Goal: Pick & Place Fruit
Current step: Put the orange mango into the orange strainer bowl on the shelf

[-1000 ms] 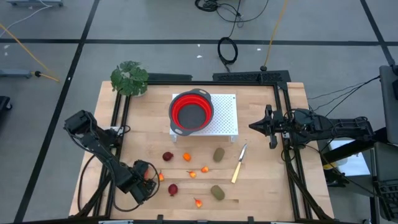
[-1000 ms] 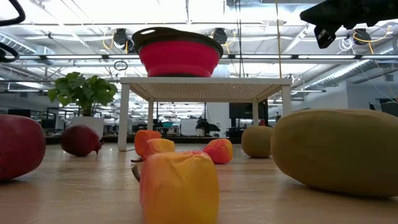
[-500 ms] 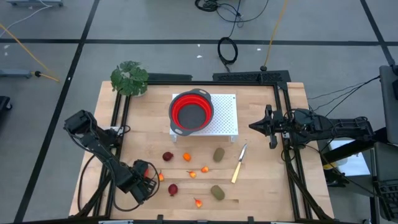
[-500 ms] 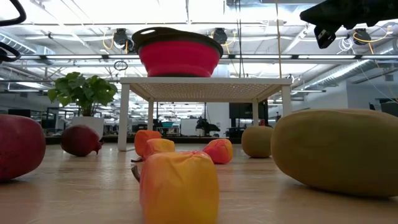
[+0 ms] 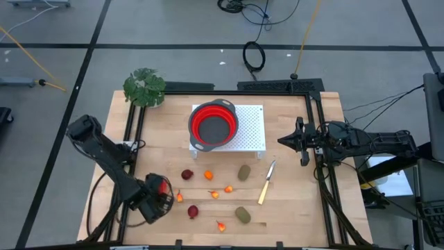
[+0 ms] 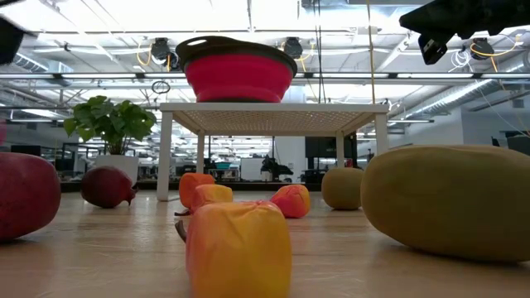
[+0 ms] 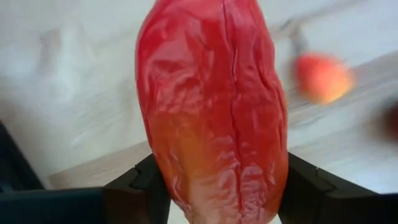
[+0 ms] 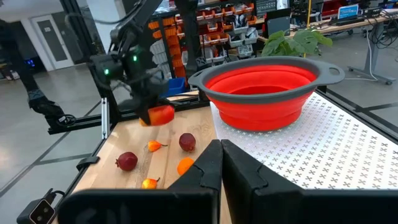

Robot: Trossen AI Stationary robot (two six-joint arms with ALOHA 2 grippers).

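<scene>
My left gripper (image 5: 158, 192) stands at the table's near left, pointing down and shut on the elongated red-orange fruit (image 7: 211, 106), which shows above the board in the right wrist view (image 8: 160, 115). Other fruit lies on the table: dark red round pieces (image 5: 186, 174) (image 5: 193, 211), olive ovals (image 5: 244, 171) (image 5: 242, 214) and tiny orange pieces (image 5: 208, 175) (image 5: 220, 225). The red bowl (image 5: 214, 125) sits on a white rack (image 5: 253, 135). My right gripper (image 5: 283, 142) waits shut at the right edge, held level. My left gripper pinches the elongated fruit between its two fingers (image 7: 134, 190), on the fruit's two long sides near its orange end (image 7: 171, 177). The fingers come from above, pointing down, and lie across the fruit. The fruit is lifted clear of the table.
A pale-handled knife (image 5: 266, 182) lies right of the fruit. A potted plant (image 5: 144, 87) stands at the far left corner. Dark frame rails run along the table's left (image 5: 130, 139) and right (image 5: 320, 139) sides. Bare board lies between the fruit and the rack.
My left gripper has risen at the table's near left, and the elongated fruit has come up with it, off the board. The other fruit and the right arm have kept still.
</scene>
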